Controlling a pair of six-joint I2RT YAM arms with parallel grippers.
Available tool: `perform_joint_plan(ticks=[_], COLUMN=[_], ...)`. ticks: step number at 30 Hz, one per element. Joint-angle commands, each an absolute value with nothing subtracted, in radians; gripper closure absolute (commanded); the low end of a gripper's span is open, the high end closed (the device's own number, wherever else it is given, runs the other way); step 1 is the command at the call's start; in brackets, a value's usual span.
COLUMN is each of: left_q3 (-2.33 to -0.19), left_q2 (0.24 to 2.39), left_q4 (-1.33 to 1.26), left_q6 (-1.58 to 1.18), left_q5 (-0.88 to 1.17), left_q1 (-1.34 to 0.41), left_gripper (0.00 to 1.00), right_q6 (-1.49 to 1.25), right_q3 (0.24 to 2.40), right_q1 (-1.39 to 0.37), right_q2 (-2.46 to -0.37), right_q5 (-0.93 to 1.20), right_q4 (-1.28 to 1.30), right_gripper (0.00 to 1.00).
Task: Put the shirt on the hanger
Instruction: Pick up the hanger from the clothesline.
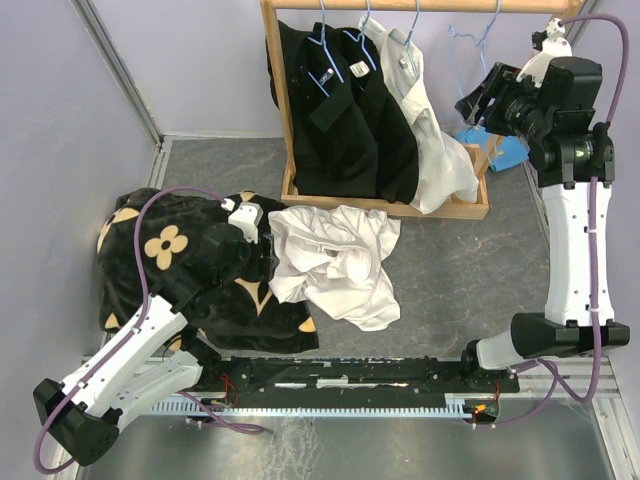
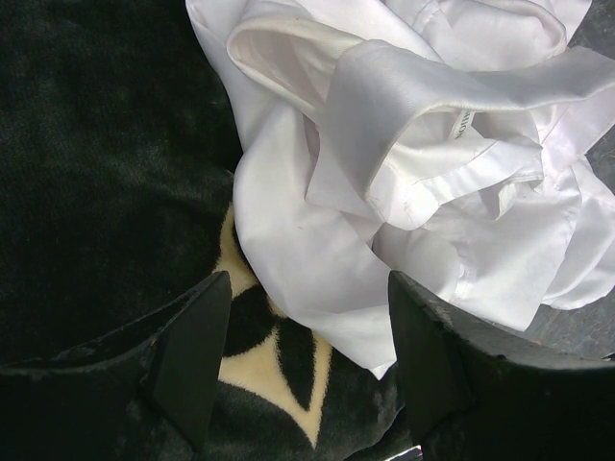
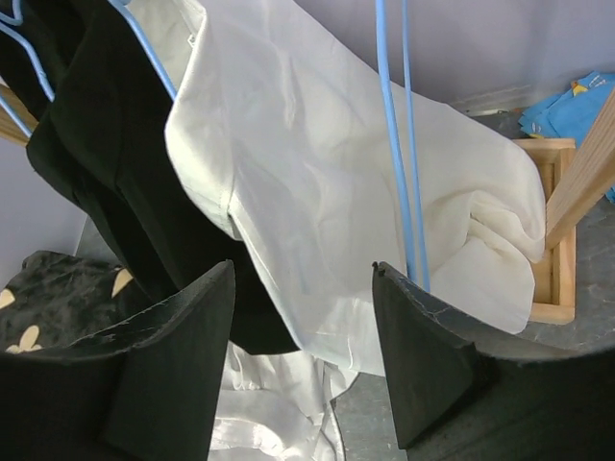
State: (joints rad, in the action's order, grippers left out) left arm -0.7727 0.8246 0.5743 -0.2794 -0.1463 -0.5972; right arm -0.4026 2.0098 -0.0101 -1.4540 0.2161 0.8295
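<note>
From above, the shirt (image 1: 335, 262) lies crumpled on the grey tabletop (image 1: 470, 270), touching the flowered black cloth (image 1: 180, 265). The left claw (image 1: 263, 238) is at its left edge. The right claw (image 1: 476, 102) is raised near the hanger (image 1: 468, 38) on the wooden rack (image 1: 275, 100).

The left wrist view shows that claw's fingers apart over the shirt's edge.

The right wrist view shows its fingers apart, with the hanger's blue wires just ahead.

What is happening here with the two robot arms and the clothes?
The left claw is open at the edge of the crumpled white shirt on the table, not gripping it. The right claw, also open, is up at the wooden rack, close to an empty blue hanger hanging there. Neither holds anything, so the shirt is not yet on the hanger.
</note>
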Motion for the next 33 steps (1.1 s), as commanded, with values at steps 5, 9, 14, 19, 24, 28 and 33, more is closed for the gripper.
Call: perform_joint_plan(ticks=[5, 9, 14, 19, 24, 28, 33], left_q3=[-0.786, -0.786, -0.785, -0.787, -0.785, -0.785, -0.785], left_q2=[0.813, 0.813, 0.816, 0.823, 0.822, 0.823, 0.825], left_q4=[0.548, 0.548, 0.548, 0.547, 0.545, 0.544, 0.546], left_q6=[-0.275, -0.274, -0.275, -0.273, -0.272, -0.272, -0.271], left_q5=[-0.127, -0.129, -0.129, -0.124, -0.121, -0.120, -0.121], left_q1=[-0.602, -0.604, -0.602, -0.603, -0.603, -0.603, -0.602], left_gripper=[0.28, 0.28, 0.28, 0.28, 0.28, 0.28, 0.28], right_q6=[-0.312, -0.276, -0.259, -0.273, -0.178, -0.146, -0.199], right_q3=[2.052, 2.065, 1.930, 1.717, 1.931, 2.145, 2.117], right_q1=[0.000, 0.000, 0.000, 0.000, 0.003, 0.013, 0.013], right_q2=[-1.521, -1.524, -1.412, -1.221, -1.372, -1.578, -1.619], right_q5=[0.156, 0.212, 0.434, 0.063, -0.117, 0.122, 0.257], right_q4=[0.818, 0.791, 0.558, 0.357, 0.654, 0.890, 0.843], right_gripper=[0.42, 0.42, 0.36, 0.29, 0.23, 0.17, 0.18])
